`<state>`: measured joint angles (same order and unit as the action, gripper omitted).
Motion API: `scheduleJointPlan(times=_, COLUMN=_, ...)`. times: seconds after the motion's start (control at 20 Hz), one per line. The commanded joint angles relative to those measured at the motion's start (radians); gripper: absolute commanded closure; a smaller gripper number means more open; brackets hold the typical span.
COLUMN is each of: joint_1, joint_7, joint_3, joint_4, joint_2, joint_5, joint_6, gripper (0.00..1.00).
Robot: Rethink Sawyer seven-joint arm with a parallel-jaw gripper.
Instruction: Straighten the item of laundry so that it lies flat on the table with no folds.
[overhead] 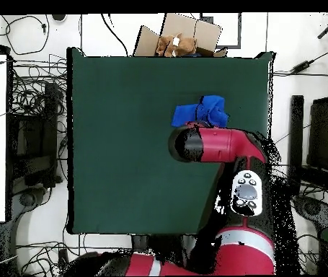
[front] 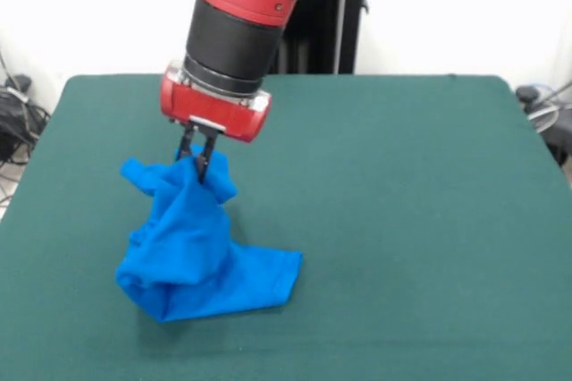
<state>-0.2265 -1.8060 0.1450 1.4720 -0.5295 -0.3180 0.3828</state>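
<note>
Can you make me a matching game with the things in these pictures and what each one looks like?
Things:
1. T-shirt
2. table
3. gripper
4. cardboard box

Descriptions:
A. dark green and flat
B. brown, beyond the table's edge
C. bright blue, bunched up and partly lifted
D. fingers pinched shut on cloth

Pairs: 1-C, 2-A, 3-D, 4-B

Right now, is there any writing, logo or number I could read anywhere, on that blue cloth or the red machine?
None can be read.
Blue T-shirt: bunched up in the gripper, no lettering shows.
Red arm: no legible label.
Cardboard box beyond the table: nothing readable.
</note>
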Motion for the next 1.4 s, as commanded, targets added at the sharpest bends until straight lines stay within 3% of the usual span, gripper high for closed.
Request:
scheduleJointPlan(times=0.05, joint_1=0.065, joint_7=-0.029, joint_3=-0.104, joint_4=0.013, joint_2=0.083, joint_5=-0.044, joint_6=0.006, gripper=1.0)
scheduleJointPlan(times=0.25, joint_1=0.142, joint_7=-0.148, joint_3=-0.063, joint_4=-0.008, joint_2=0.114, joint_5=0.008, joint_6=-0.016, gripper=1.0)
scheduleJointPlan(times=0.5, joint_1=0.193, joint_7=-0.18, joint_3=-0.103, joint_4=0.083, joint_2=0.052, joint_5=0.048, joint_6=-0.047, gripper=1.0)
scheduleJointPlan(times=0.8, joint_1=0.244, joint_7=-0.244, joint_3=-0.106, joint_4=0.093, joint_2=0.058, joint_5=0.118, joint_6=-0.067, gripper=1.0)
scheduleJointPlan(times=1.4, joint_1=0.242, joint_7=-0.157, joint_3=-0.122, joint_4=0.11, joint_2=0.05, joint_5=0.144, joint_6=-0.074, gripper=1.0)
